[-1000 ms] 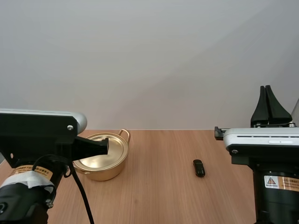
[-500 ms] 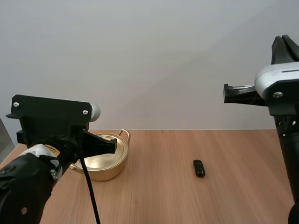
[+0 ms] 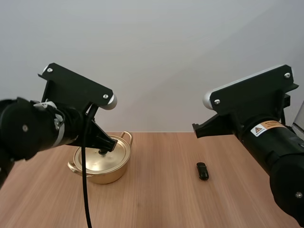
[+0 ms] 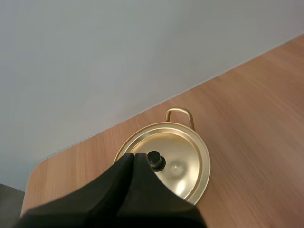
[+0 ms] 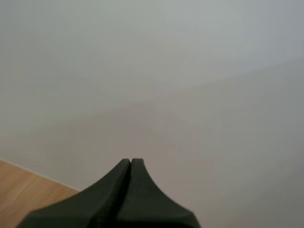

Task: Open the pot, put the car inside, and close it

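A gold pot [image 3: 109, 175] stands on the left part of the wooden table, its lid [image 4: 185, 166] on, with a black knob [image 4: 155, 160] in the middle. My left gripper [image 3: 113, 144] hangs above the lid, shut on nothing. In the left wrist view its tip [image 4: 133, 156] sits just beside the knob. A small black car [image 3: 202, 171] lies on the table right of centre, below my raised right arm [image 3: 251, 104]. My right gripper [image 5: 130, 160] is shut into one wedge and points at the bare wall.
The pot has a loop handle [image 4: 180, 114] on its far side, toward the table's back edge. Bare wooden table [image 3: 156, 190] lies between pot and car and in front of both. A grey wall rises behind.
Both arms have tilted over the last second. The left gripper now slopes down over the lid. The right gripper has moved left in the high view. Pot and car have not moved.
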Action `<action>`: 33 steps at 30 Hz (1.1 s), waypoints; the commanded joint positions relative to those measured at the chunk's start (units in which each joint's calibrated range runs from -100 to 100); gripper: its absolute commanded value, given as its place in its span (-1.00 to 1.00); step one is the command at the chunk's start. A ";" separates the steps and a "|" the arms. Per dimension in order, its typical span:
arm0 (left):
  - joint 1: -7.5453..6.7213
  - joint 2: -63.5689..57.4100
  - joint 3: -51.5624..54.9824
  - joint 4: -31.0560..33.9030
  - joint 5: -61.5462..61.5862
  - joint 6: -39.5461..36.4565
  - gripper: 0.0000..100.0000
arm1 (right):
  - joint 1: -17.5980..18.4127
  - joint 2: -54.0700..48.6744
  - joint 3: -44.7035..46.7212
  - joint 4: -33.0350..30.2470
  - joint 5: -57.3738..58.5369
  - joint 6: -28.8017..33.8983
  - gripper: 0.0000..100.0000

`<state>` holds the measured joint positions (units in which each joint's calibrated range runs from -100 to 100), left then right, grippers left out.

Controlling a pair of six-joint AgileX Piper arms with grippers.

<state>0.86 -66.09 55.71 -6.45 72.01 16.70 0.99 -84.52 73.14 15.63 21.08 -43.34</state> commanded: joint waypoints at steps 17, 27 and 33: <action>-0.02 28.20 -14.50 2.43 6.61 1.64 -1.00 | 0.05 0.02 -0.09 -0.05 40.36 1.71 -1.00; -0.02 32.63 -14.50 2.43 9.93 0.77 0.26 | 0.05 0.02 -0.09 -0.02 40.20 1.71 -1.00; -0.02 37.69 -14.50 2.43 10.10 -0.71 0.66 | 0.05 0.02 -0.09 -0.02 40.20 1.71 -1.00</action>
<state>0.86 -29.49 41.28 -3.99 81.82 15.98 0.99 -84.52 73.14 15.63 61.25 -41.64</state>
